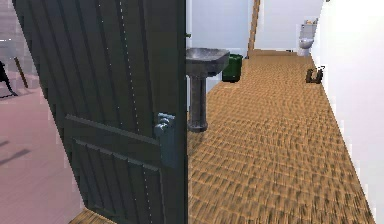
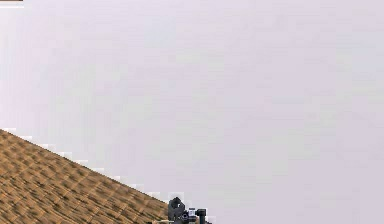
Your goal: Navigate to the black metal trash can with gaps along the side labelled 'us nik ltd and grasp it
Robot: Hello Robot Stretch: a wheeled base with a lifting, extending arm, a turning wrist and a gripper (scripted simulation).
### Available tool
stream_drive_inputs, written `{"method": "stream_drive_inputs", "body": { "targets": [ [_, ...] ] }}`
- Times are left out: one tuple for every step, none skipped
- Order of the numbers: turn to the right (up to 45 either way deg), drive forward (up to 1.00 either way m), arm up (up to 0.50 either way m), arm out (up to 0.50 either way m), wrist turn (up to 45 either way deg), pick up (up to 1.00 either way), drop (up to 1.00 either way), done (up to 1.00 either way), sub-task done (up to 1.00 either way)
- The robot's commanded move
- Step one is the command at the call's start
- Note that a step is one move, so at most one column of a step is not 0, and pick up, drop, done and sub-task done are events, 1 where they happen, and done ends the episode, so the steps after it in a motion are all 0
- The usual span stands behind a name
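- A dark panelled door (image 1: 110,100) stands across the forward view's left half, with its metal handle (image 1: 165,126) at its right edge
- Right of the door, a wood floor (image 1: 270,150) runs away to a white back wall, and a white side wall (image 1: 360,90) follows the floor's right edge
- A pedestal sink (image 1: 205,62) stands at the floor's left edge, just past the door
- The trash can (image 1: 233,67) (a dark, squat box whose sides are too small to make out) sits on the floor at its left edge, just right of the sink and behind it, well short of the back wall
- A white toilet (image 1: 308,35) stands at the floor's far right corner
- A small dark thing (image 1: 318,74) sits at the floor's right edge against the side wall, nearer than the toilet
- Left of the door lies the pinkish floor (image 1: 30,150) of another room
- In the arm side view the gripper (image 2: 180,210) shows at the bottom edge, where wood floor meets a plain white wall (image 2: 200,90); its far end is too small to make out, so I cannot tell whether it holds anything
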Motion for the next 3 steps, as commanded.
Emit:
{"method": "stream_drive_inputs", "body": {
  "targets": [
    [0.0,0.0,0.0,0.0,45.0,0.0,0.0,0.0,0.0],
    [0.0,0.0,0.0,0.0,18.0,0.0,0.0,0.0,0.0],
    [0.0,0.0,-0.3,0.0,0.0,0.0,0.0,0.0,0.0]
  ]
}}
